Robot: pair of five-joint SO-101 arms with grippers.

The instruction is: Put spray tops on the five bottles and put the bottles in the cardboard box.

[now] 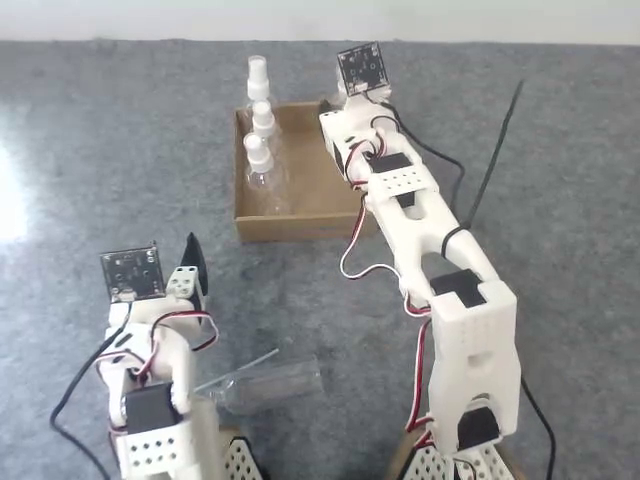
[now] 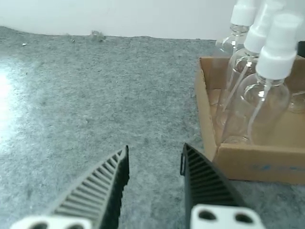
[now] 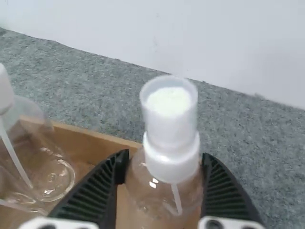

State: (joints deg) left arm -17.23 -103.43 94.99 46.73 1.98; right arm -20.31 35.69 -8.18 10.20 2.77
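- Room is widest on the left half of the grey table (image 1: pixel 100 150) — bare surface from your left gripper out to the far edge.
- Your left gripper (image 2: pixel 155 164) hangs low over that bare stretch, its fingers spread and nothing between them.
- The cardboard box (image 2: pixel 248 160) lies ahead of it and to its right. The box's near left corner is the closest edge, and it is apart from the fingers.
- A row of three bottles (image 1: pixel 262 125) stands upright along the box's left wall, each with a spray top on. They are packed close together, so there is little slack on that side.
- Your right gripper (image 3: pixel 164 160) is opening around a fourth bottle (image 3: pixel 157 200) just under its spray top (image 3: pixel 170 119). The bottle stands upright at the far right of the box, near the far wall.
- I can't tell whether that bottle's base touches the box floor.
- The right arm (image 1: pixel 420 210) stretches over the box's right wall.
- A fifth bottle (image 1: pixel 265 382) lies on its side on the table, between the two arm bases. It looks uncapped, though the view is poor.
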